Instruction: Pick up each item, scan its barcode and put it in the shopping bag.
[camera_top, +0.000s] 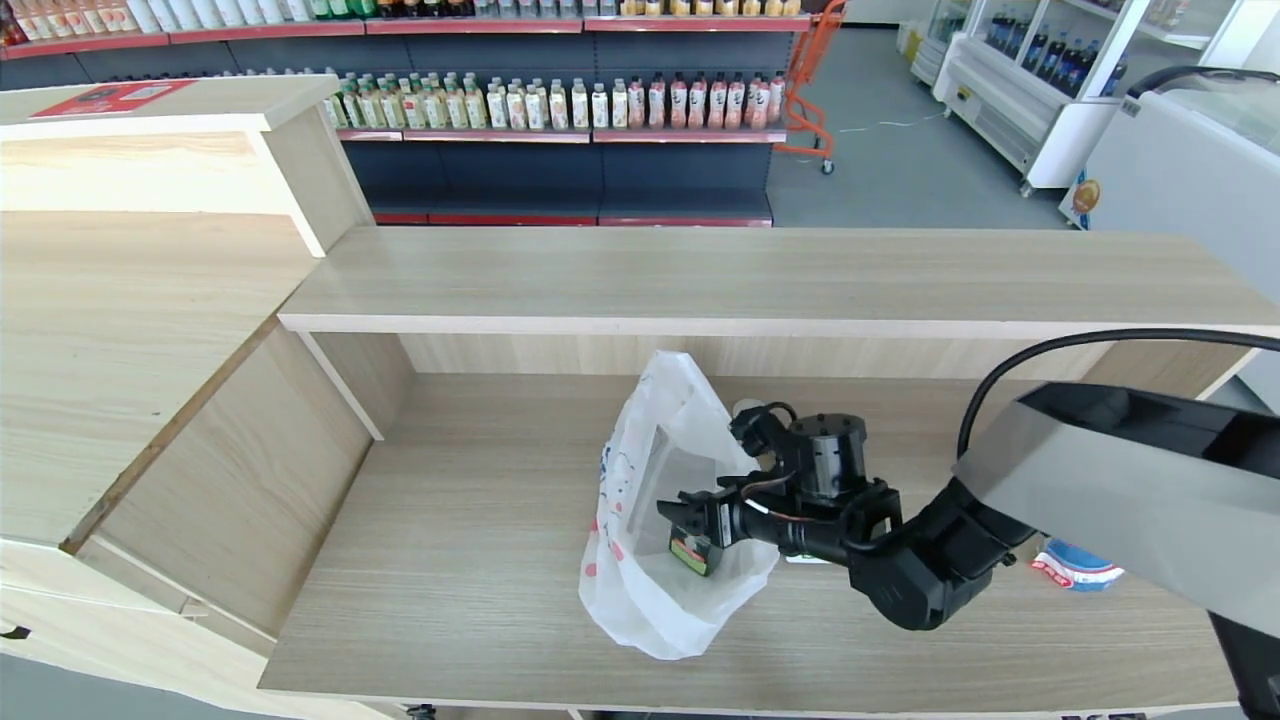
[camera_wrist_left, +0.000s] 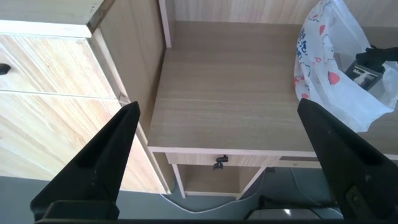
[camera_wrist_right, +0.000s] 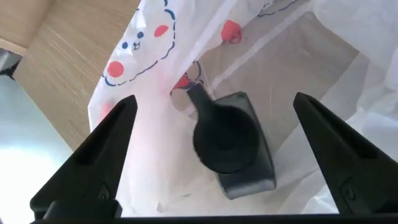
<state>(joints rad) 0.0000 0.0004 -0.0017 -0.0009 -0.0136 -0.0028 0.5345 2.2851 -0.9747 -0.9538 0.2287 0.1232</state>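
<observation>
A white plastic shopping bag (camera_top: 640, 590) with red and blue prints lies on the wooden counter, its mouth facing right. My right gripper (camera_top: 685, 520) is at the bag's mouth, open, fingers spread wide (camera_wrist_right: 214, 106). A dark boxy item (camera_wrist_right: 245, 168) with a green and red label (camera_top: 695, 552) lies inside the bag just under the fingers, not gripped. My left gripper (camera_wrist_left: 219, 109) hangs open and holds nothing, off the counter's front left corner. From there the bag (camera_wrist_left: 329, 68) and the dark item (camera_wrist_left: 364, 73) show at the far right.
A blue, red and white packet (camera_top: 1075, 565) lies on the counter (camera_top: 450, 560) by the right arm. A small white round thing (camera_top: 745, 408) sits behind the bag. A raised shelf (camera_top: 760, 275) runs along the back and a wooden side wall (camera_top: 250, 480) bounds the left.
</observation>
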